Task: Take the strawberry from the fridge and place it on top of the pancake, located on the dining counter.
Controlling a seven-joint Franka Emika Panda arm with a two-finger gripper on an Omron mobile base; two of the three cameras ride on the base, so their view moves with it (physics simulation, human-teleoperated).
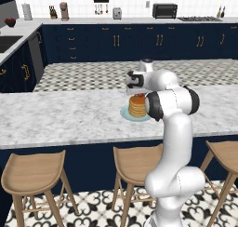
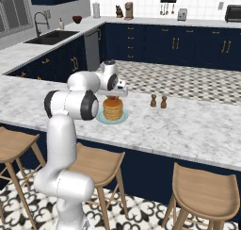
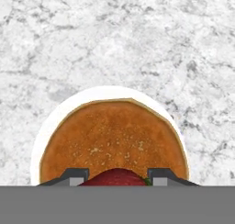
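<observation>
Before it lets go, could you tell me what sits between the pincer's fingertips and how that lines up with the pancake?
In the hand view, the strawberry sits between the pincer's fingertips, over the pancake.

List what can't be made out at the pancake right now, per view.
- Strawberry, hand view: lower part cut off by the bottom band; contact with the pancake unclear.
- Gripper, hand view: only the tips show, so grip or release cannot be told.
- Left base view: the arm covers the right side of the pale blue plate.
</observation>
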